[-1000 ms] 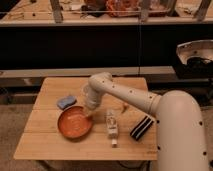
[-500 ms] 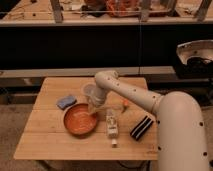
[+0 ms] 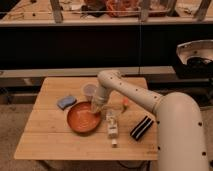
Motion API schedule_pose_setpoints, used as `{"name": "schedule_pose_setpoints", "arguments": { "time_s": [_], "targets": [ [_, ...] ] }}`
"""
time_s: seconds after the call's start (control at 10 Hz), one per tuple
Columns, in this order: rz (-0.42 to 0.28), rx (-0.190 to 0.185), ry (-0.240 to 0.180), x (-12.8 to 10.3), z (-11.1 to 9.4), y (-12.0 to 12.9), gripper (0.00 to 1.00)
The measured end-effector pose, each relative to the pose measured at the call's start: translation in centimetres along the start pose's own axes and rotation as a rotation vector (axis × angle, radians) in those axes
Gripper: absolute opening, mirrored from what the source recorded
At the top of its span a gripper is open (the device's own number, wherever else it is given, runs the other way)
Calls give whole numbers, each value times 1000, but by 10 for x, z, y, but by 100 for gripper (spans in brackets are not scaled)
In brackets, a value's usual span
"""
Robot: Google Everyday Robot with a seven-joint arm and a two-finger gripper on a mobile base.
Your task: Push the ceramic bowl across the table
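Coming in from the lower right of the frame: a thick white arm [image 3: 150, 100], bent at an elbow near the middle and turned down toward the table. At its end, the gripper [image 3: 96, 107], low over the right rim of the ceramic bowl [image 3: 83, 117], touching it or very nearly. The fingers are shut; cannot tell whether anything thin is held.

Left of centre on the table [image 3: 60, 145]: the orange-red bowl, wide and shallow. Just above it to the left, a small blue thing [image 3: 66, 102] lying flat. Behind the gripper, a clear plastic cup [image 3: 89, 91], upright. Right of the bowl, a small clear bottle [image 3: 112, 125] lying on its side, with a small white piece close below it. Further right, a dark flat object [image 3: 141, 127], set at a slant, and near the arm a small orange item [image 3: 125, 102].

Table of light wood planks, with square corners. Behind it, across the upper part of the frame, a long dark counter [image 3: 75, 47] with clutter on top. At the right edge, a round grey machine part [image 3: 196, 59].
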State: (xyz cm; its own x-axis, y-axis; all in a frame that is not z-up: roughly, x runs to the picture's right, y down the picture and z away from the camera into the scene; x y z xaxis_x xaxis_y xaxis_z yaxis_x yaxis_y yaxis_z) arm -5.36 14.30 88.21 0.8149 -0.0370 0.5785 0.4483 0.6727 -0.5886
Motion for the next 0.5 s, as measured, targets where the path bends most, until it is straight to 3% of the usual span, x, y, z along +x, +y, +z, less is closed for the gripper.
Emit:
{"name": "schedule_pose_setpoints", "arguments": {
  "time_s": [0.5],
  "targets": [
    [33, -18, -6, 23, -3, 15, 1]
  ]
}}
